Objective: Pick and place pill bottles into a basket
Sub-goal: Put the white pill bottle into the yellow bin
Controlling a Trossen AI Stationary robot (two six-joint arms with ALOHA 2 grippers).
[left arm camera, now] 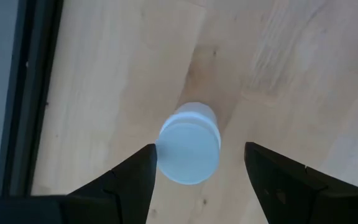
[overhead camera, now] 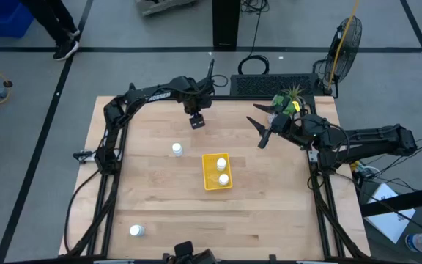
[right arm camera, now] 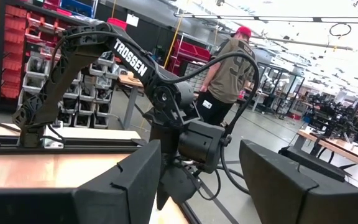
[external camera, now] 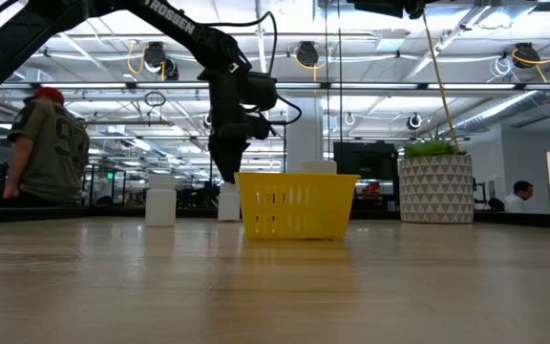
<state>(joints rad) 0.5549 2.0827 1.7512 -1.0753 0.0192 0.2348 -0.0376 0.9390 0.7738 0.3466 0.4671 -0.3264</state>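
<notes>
My left gripper is open, pointing down over a white pill bottle that stands upright on the table near its far edge. In the left wrist view its fingers stand on either side of the cap, and in the low view it is just above the bottle. The yellow basket at mid-table holds two bottles. Another bottle stands left of the basket, and one stands near the front left corner. My right gripper is open and empty, raised at the far right.
A white patterned pot with a green plant stands at the far right corner, next to my right arm; it also shows in the low view. A person stands in the room beyond the table. Bare wood lies in front of the basket.
</notes>
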